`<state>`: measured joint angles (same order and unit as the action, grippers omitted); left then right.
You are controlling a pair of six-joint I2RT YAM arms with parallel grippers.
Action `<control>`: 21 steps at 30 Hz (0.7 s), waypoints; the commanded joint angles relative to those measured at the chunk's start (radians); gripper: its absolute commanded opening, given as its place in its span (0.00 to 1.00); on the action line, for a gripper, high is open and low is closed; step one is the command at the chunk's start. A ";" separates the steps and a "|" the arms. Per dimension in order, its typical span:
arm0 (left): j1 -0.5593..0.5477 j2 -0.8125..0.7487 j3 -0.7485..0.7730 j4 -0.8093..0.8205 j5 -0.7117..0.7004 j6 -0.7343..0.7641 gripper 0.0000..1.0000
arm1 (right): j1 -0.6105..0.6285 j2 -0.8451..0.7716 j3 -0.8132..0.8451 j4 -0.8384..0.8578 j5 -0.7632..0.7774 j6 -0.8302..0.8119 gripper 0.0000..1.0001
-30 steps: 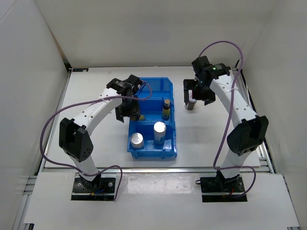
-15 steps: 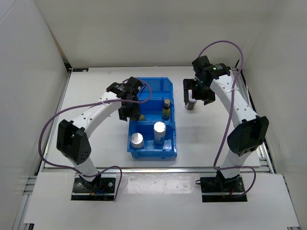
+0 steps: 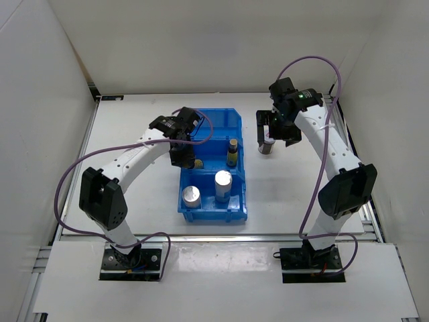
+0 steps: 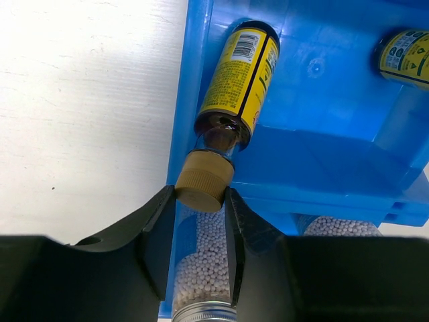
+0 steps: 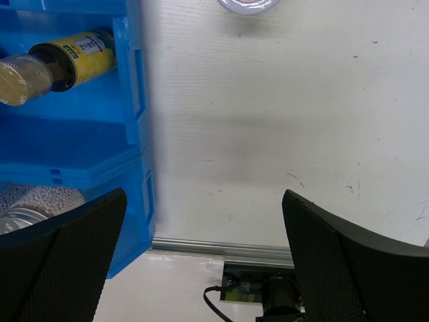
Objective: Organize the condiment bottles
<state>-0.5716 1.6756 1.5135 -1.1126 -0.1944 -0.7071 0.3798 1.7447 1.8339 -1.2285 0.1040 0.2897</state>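
Observation:
My left gripper (image 3: 182, 153) is shut on the tan cap (image 4: 204, 181) of a slim yellow bottle (image 4: 238, 74), held upright inside the blue bin's (image 3: 221, 113) middle compartment, by its left wall (image 4: 194, 67). A second yellow bottle (image 3: 232, 153) stands in that compartment's right side. Two silver-topped cylinders (image 3: 192, 196) (image 3: 222, 182) stand in the near compartment. My right gripper (image 3: 273, 131) is open wide, hovering over a dark jar with a pale lid (image 3: 267, 146) on the table right of the bin; only the lid's edge (image 5: 248, 5) shows in the right wrist view. The other jar is out of view.
The bin's far compartment (image 3: 218, 127) holds nothing that I can see. White walls close in the table on the left, back and right. A metal rail (image 5: 221, 248) runs along the table's near edge.
My left gripper has closed on the yellow bottle's cap, barely moving. My right gripper has stayed over the jar.

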 commanded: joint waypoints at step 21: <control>-0.004 0.091 0.234 -0.026 0.000 0.077 0.18 | -0.001 -0.059 -0.032 0.012 0.011 -0.011 1.00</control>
<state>-0.5716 1.7603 1.7012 -1.1328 -0.1955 -0.6464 0.3798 1.7271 1.8023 -1.2243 0.1047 0.2840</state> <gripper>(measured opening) 0.422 0.998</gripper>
